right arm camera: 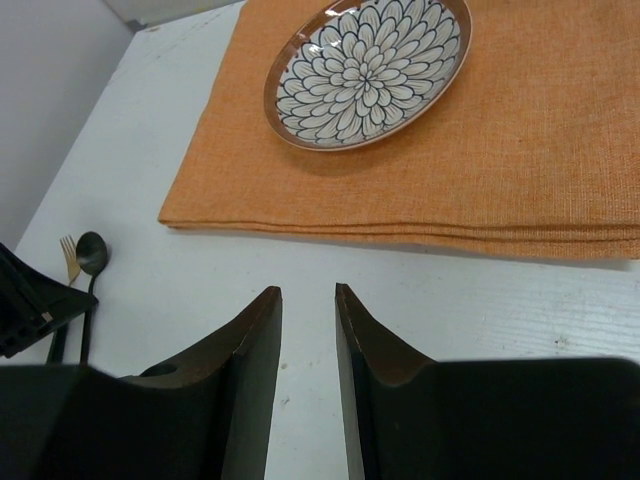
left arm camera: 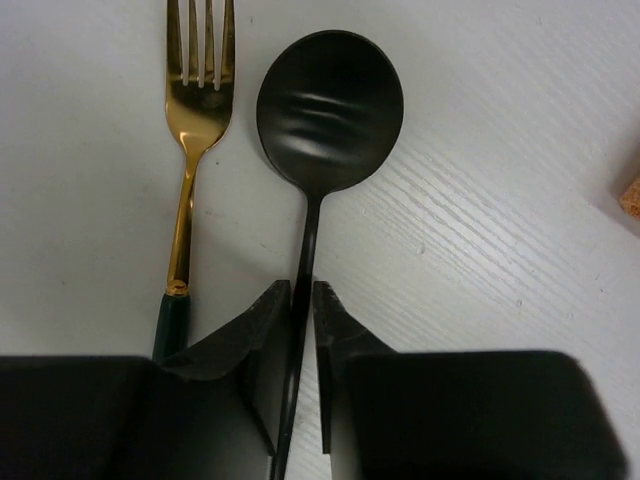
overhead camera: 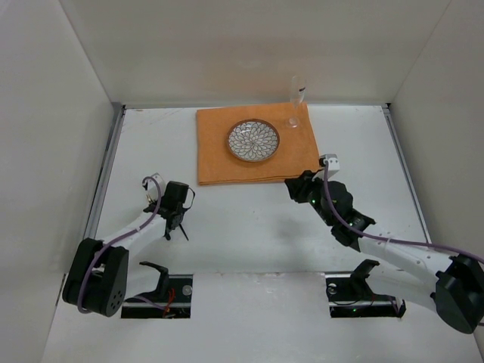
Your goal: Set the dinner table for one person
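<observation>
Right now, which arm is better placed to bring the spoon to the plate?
Left. The left gripper is closed on the handle of the spoon, beside the fork. The right gripper hangs open and empty near the mat, away from the spoon.

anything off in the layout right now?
Nothing spilled or broken. The fork and spoon lie on the bare table, off left of the mat and plate; left gripper is pinching the spoon handle.

The fork (left arm camera: 198,100) is cropped at its tines, the spoon (left arm camera: 330,110) hidden at its handle end.
</observation>
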Controlling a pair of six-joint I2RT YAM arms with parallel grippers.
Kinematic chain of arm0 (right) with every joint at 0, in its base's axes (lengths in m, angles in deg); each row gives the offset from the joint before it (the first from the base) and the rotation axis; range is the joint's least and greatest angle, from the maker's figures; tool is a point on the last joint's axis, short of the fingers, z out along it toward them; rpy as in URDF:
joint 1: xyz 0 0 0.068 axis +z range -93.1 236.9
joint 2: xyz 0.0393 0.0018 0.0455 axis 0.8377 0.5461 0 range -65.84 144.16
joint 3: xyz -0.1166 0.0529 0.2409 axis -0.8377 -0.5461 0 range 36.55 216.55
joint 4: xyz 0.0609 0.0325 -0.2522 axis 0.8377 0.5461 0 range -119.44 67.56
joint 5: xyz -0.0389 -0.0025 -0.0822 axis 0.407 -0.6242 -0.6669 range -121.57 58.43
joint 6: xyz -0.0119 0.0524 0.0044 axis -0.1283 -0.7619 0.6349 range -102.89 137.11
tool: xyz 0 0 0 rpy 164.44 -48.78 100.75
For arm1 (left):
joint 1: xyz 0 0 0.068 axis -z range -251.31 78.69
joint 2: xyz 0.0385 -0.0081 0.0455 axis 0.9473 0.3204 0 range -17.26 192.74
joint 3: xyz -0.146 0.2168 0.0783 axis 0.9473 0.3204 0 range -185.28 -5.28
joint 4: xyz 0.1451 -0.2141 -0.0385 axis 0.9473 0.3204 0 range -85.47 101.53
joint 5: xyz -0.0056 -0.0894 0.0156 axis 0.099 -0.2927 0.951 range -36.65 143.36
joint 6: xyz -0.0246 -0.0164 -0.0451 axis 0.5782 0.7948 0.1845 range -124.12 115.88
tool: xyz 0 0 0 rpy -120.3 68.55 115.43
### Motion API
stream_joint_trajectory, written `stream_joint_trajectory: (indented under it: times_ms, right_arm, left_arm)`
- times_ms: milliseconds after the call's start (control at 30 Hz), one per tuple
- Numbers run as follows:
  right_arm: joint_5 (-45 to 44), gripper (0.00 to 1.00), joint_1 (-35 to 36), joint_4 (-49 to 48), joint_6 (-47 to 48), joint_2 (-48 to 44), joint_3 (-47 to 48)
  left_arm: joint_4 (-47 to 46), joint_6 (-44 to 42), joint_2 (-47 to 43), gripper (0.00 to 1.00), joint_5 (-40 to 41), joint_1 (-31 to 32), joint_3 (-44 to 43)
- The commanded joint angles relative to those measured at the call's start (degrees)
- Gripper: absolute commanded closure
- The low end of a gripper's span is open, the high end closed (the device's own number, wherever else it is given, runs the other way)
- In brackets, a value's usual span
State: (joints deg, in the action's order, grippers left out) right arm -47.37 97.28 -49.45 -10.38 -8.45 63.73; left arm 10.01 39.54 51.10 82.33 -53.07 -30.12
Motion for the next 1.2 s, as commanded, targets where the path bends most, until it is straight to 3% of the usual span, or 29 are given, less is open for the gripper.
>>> stream_joint_trajectory:
  times_ms: [0,133,367,567,700,800,933,1167]
  right_arm:
    - [0.1,0.66,-0.4,-3.4,-0.6,-0.8,-0.2]
    - [-0.6,0.65,-1.0,-2.8,-0.4,-1.8,-0.4]
    - [-2.0,0.65,-2.5,-2.8,-1.1,-3.9,-1.3]
    - [-3.1,0.6,-4.2,-3.1,-2.2,-4.9,-2.2]
    - [-3.0,0.59,-5.3,-2.8,-2.9,-5.3,-2.7]
    - [-4.6,0.52,-6.7,-2.3,-3.7,-5.6,-3.1]
    - [-8.1,0.46,-9.5,-2.4,-6.2,-6.5,-5.1]
    - [-7.0,0.46,-15.0,-2.6,-10.3,-9.7,-8.0]
  left_arm:
    - [0.8,0.7,0.8,0.92,-1.9,-0.2,0.6]
    - [1.0,0.3,-2.2,1.0,-2.2,-0.9,1.4]
    - [5.0,-2.3,-9.8,1.0,-2.2,0.3,-2.6]
    - [5.4,-2.0,-9.3,1.0,-1.2,9.3,-11.7]
    - [0.6,-1.9,-0.2,1.0,-1.8,17.7,-21.7]
    - [-3.7,-3.1,9.3,1.0,-3.8,22.0,-31.5]
    - [-7.9,-6.2,23.2,1.0,-7.2,25.0,-45.9]
    - [-7.8,-5.4,45.3,1.0,-14.6,25.5,-70.0]
